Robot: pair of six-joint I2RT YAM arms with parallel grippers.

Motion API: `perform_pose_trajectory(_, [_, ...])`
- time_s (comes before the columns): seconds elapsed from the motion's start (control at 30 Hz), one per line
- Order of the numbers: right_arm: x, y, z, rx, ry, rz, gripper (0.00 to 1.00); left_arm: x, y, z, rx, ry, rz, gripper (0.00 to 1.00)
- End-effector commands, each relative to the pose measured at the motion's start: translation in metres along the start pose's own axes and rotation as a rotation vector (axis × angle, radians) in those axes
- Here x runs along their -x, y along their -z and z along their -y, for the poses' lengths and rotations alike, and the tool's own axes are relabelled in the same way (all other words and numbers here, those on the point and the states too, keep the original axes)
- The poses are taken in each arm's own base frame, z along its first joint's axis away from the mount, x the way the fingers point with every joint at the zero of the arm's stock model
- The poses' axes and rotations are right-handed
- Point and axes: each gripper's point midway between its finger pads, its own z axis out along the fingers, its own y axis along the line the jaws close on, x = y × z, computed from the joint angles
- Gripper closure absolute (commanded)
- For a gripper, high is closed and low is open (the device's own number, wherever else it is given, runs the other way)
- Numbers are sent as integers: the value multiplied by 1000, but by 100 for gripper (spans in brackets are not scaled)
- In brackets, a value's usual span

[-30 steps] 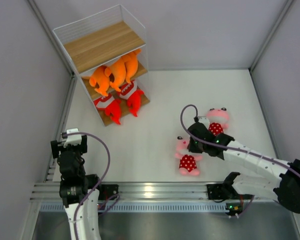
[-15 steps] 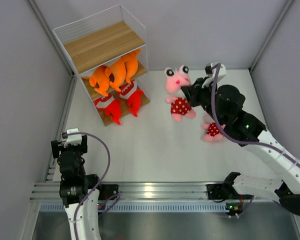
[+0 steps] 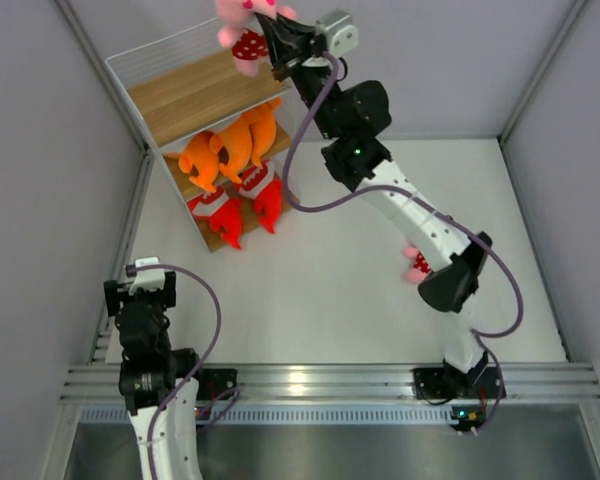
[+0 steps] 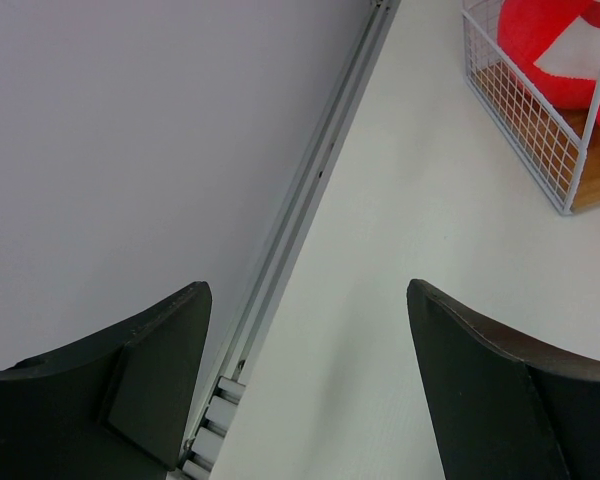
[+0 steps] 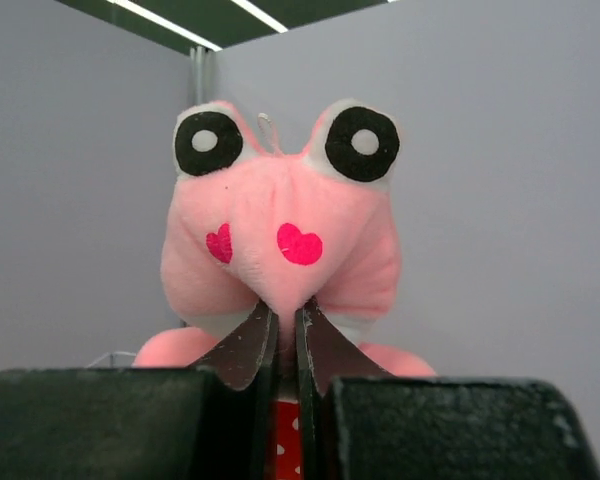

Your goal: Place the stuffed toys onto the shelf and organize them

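Your right gripper (image 3: 268,42) pinches the pink toy (image 3: 238,20) above the shelf (image 3: 195,92) at its far top edge, while your left gripper (image 4: 305,300) hangs spread wide.

The plush toy (image 5: 280,250) is fuzzy cloth, the shelf boards (image 3: 195,90) matt wood.

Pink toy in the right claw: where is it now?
Top view, upper left: the pink toy hangs in the right claw over the far corner of the shelf, above its top board.
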Motion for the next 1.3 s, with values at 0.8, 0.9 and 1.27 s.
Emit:
perform_pose_trajectory(0.8, [-8, -20, -15, 56, 65, 247, 100, 157, 78, 36, -473, 52, 411, 30])
perform_pose_trajectory(0.9, [12, -16, -14, 50, 68, 242, 100, 183, 80, 45, -593, 69, 360, 38])
perform_pose_trajectory(1.27, [27, 12, 5, -46, 107, 129, 100, 319, 88, 41, -850, 146, 368, 1])
